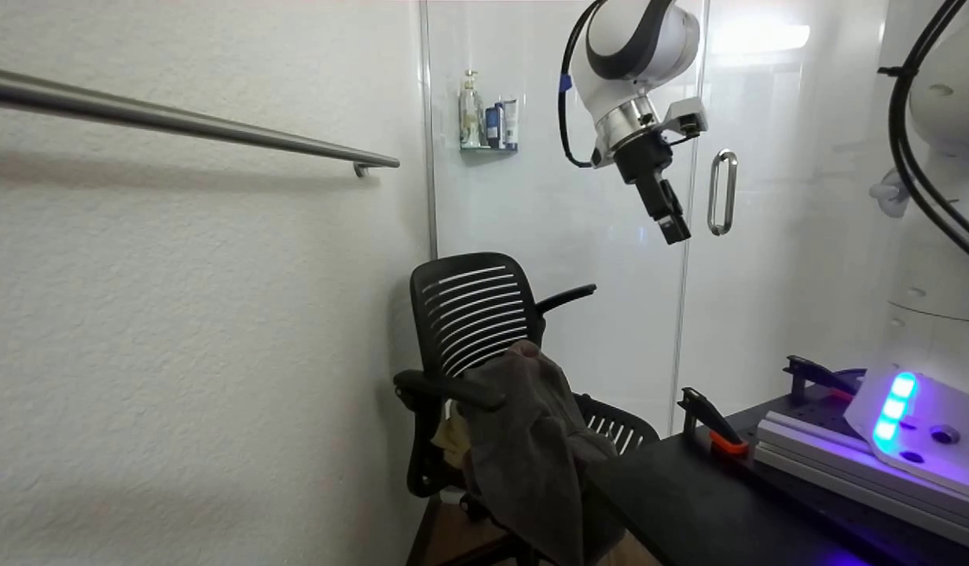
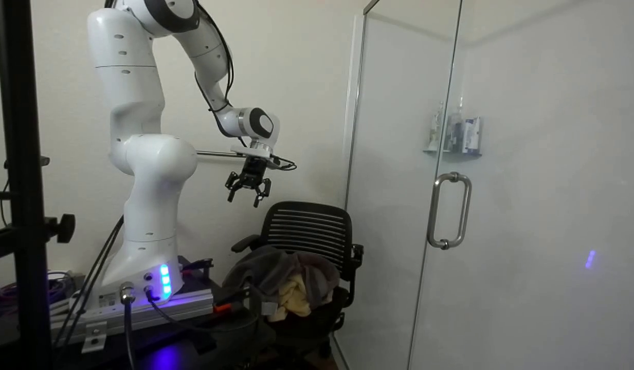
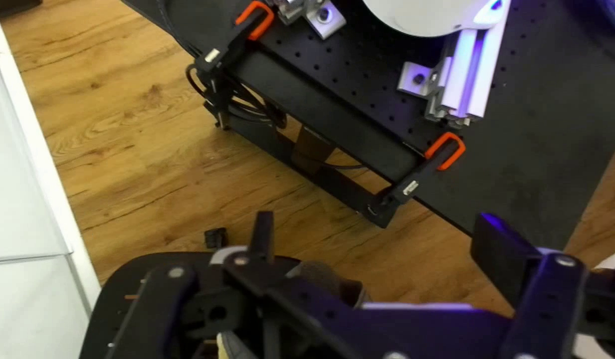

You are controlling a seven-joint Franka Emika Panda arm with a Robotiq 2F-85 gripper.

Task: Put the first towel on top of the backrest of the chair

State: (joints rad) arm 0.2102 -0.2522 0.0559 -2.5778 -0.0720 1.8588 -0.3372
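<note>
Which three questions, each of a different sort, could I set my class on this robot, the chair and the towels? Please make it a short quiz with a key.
1. Multiple choice: where is the grey towel?
a) over the top of the backrest
b) heaped low on the chair
c) on the wall rail

2. True or false: the hand is shut around a towel.

3. Fill in: the wrist view shows ___ clamps with orange parts at the edge of the black table.

Key: 1 b; 2 false, the hand is open and holds nothing; 3 two.
</note>
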